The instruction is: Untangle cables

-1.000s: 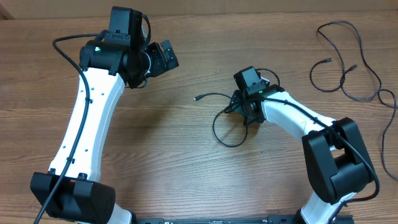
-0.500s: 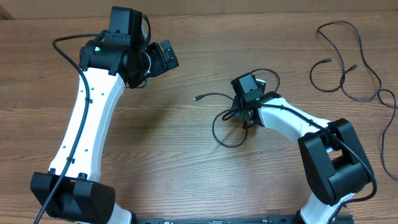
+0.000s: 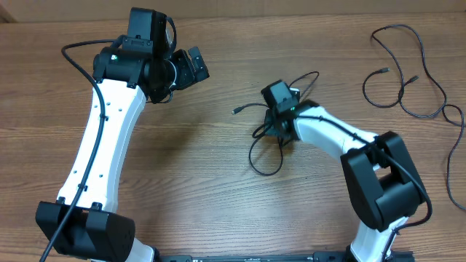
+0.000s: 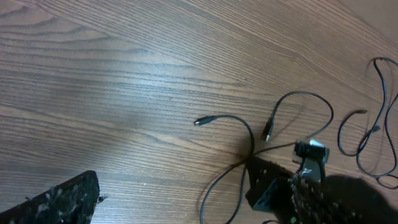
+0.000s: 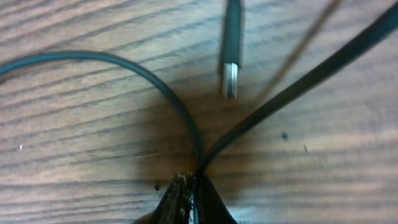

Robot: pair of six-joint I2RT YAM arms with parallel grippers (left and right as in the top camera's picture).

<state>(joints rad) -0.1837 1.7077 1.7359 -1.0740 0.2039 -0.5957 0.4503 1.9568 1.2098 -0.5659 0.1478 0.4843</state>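
Bench (image 3: 218, 182): bare wood grain.
Right hand (image 5: 188, 190): just pinched shut on short cable (image 5: 93, 56) where its strands cross, tugging it toward left hand (image 3: 194, 65).
Left hand: wide open, empty.
Long cable (image 3: 422, 58): well beyond right hand, already separate.

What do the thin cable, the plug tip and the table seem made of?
Thin cable: likely black rubber or plastic sheath, matte, bending in soft curves. Plug tip: probably bare metal, silvery and shiny. Table: wood or wood-look laminate, brown with grain lines; I cannot tell which.
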